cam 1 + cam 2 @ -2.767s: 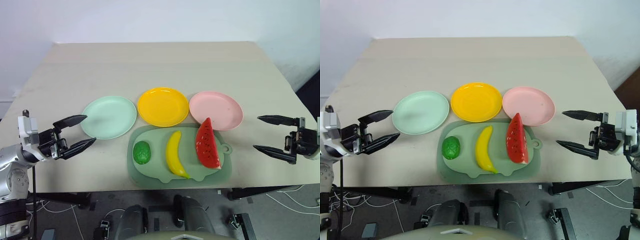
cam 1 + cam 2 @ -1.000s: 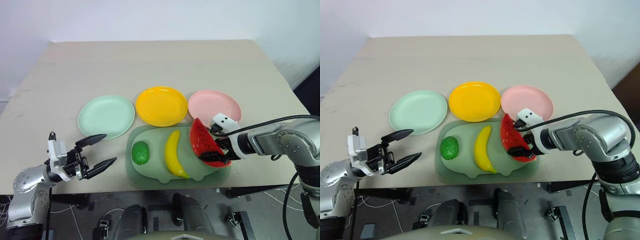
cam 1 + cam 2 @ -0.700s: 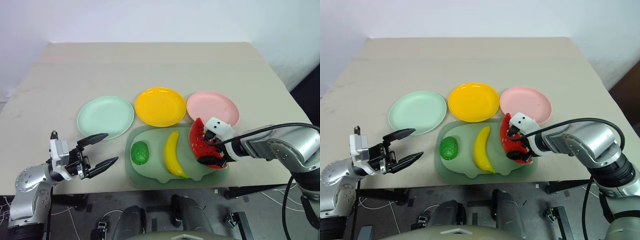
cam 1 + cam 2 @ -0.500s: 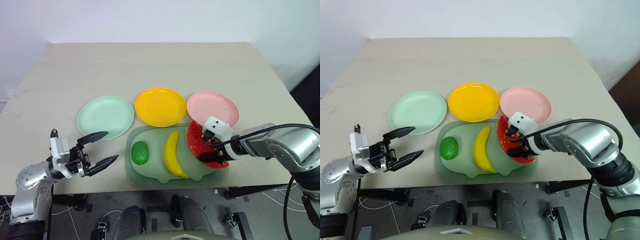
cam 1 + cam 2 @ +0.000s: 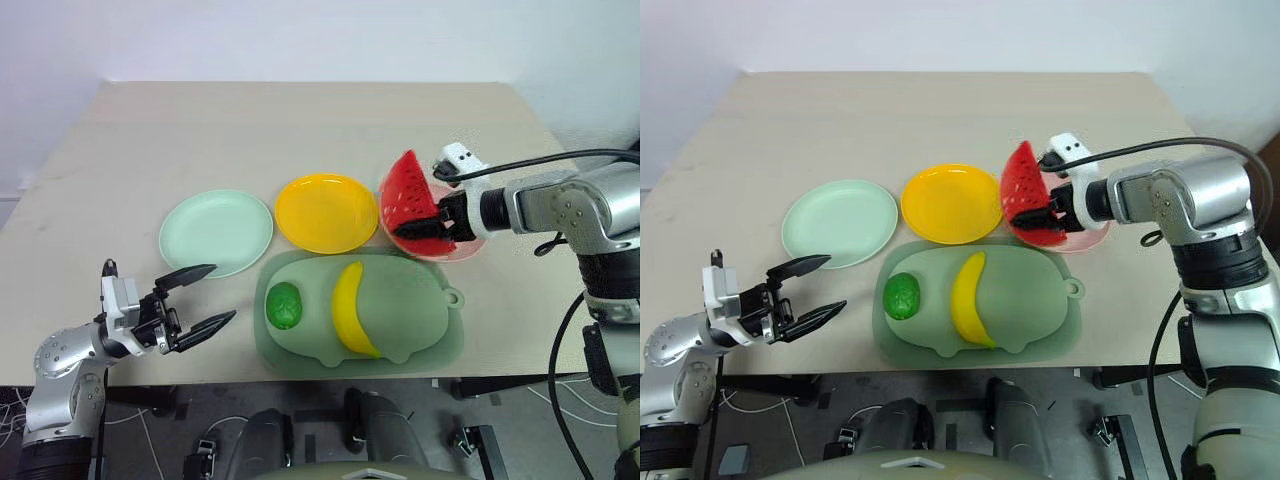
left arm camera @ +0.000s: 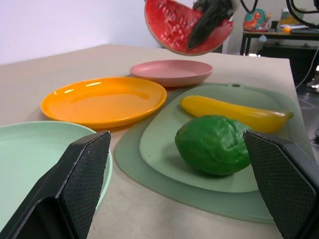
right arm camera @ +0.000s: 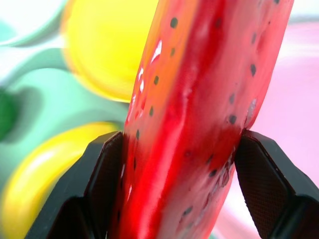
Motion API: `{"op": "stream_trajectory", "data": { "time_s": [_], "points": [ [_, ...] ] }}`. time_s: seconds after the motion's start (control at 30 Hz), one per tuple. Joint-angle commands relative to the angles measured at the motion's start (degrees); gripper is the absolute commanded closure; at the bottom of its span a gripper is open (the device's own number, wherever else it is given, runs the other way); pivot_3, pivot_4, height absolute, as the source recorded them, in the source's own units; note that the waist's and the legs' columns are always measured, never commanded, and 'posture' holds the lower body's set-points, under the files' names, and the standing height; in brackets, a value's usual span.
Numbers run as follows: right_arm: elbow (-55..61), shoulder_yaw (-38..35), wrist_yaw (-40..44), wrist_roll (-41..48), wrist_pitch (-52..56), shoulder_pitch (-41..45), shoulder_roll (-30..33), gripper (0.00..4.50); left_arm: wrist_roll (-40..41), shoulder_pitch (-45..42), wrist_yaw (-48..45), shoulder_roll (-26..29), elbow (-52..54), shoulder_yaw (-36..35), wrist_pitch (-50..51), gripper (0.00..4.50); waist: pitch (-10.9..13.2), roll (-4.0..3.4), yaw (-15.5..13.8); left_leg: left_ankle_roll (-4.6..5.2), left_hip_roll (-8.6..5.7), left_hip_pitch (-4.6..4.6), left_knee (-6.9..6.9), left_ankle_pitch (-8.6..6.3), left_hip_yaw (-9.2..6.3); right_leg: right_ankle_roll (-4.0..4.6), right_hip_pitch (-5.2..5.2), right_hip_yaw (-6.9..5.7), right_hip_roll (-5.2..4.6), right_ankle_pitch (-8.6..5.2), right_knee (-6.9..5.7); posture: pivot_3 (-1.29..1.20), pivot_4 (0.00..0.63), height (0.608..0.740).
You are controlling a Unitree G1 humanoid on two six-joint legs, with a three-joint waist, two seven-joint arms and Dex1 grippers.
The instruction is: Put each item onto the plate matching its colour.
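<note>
My right end effector grips the watermelon wedge above the pink plate. I should lower it gently to the centre, then release; left end effector waits wide.

Three round plates: one mint green plate, one yellow plate, one pink plate. Three toy foods: one watermelon wedge, one banana, one green fruit. One sage-green cutting board, one table, two end effectors: left, right
</note>
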State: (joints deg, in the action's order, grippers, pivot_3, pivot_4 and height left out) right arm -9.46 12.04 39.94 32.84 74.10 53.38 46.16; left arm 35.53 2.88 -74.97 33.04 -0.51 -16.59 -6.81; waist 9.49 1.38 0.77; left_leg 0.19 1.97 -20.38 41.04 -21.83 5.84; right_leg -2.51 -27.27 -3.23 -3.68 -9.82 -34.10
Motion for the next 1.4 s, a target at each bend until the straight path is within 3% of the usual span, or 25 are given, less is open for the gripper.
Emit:
{"op": "stream_trajectory", "data": {
  "time_s": [0.03,0.27,0.4,0.43,0.67,0.87,1.17,1.4],
  "points": [
    [-8.2,1.9,-0.2,-7.0,-7.0,1.9,-0.9,1.33,0.3,-0.4,-0.4,0.2,0.4,-0.6,-1.1,0.0,0.0,-0.01,0.0,0.0,-0.01,0.01,0.0,0.0,0.01,-0.01,0.0,0.0,0.0,0.0,-0.01,0.0,0.15,0.736],
    [-16.0,3.8,2.8,-14.3,-13.4,2.8,-2.8,1.33,0.2,0.1,-0.8,0.5,-0.3,-1.0,-1.6,0.0,0.1,-0.22,0.2,-0.01,0.02,0.02,0.0,0.01,0.02,-0.04,-0.02,0.0,0.03,0.02,-0.03,0.0,0.15,0.736],
    [-16.4,5.1,6.5,-17.6,-17.2,3.0,-1.9,0.1,0.1,0.3,-0.7,0.4,-0.5,-1.1,-2.0,0.0,0.1,-0.22,0.2,-0.01,0.02,0.02,0.0,0.01,0.02,-0.03,-0.01,0.0,0.03,0.02,-0.03,0.0,0.15,0.736],
    [-16.2,5.2,7.9,-18.3,-18.1,3.3,-1.4,0.03,0.1,0.3,-0.7,0.4,-0.4,-1.0,-2.1,0.0,0.1,-0.23,0.2,-0.01,0.02,0.01,0.0,0.01,0.02,-0.04,-0.01,0.0,0.03,0.02,-0.03,0.0,0.15,0.736],
    [-14.3,5.4,19.1,-21.6,-24.1,7.2,3.9,0.03,0.1,0.3,-0.6,0.7,-0.7,-1.2,-2.4,0.0,0.2,-0.44,0.0,-0.01,0.02,-0.01,0.0,0.01,0.01,-0.04,-0.03,-0.01,0.01,0.02,-0.03,0.0,0.15,0.736],
    [-19.8,6.5,25.8,-26.0,-27.2,14.2,6.3,0.03,0.2,0.3,-0.6,1.0,-0.9,-1.4,-2.4,0.0,0.3,-0.57,0.3,-0.01,0.02,0.02,-0.01,0.01,0.03,-0.03,-0.05,0.0,0.04,0.02,-0.03,0.0,0.15,0.736],
    [-21.2,8.5,26.8,-30.5,-28.8,7.1,2.8,0.03,-0.1,0.1,-0.2,0.5,-0.9,-0.8,-2.8,0.0,0.3,-0.56,0.2,-0.04,0.02,0.0,0.0,0.02,0.05,-0.05,-0.05,-0.02,0.0,0.03,-0.05,0.0,0.15,0.736],
    [-23.6,4.2,22.5,-29.4,-27.9,5.3,-1.8,0.03,-0.1,0.6,0.1,0.7,-0.2,-0.8,-2.4,0.0,0.4,-0.65,0.2,-0.08,0.02,0.02,0.0,0.05,0.04,-0.05,-0.05,-0.02,0.02,0.03,-0.09,0.0,0.15,0.736]
  ]
}}
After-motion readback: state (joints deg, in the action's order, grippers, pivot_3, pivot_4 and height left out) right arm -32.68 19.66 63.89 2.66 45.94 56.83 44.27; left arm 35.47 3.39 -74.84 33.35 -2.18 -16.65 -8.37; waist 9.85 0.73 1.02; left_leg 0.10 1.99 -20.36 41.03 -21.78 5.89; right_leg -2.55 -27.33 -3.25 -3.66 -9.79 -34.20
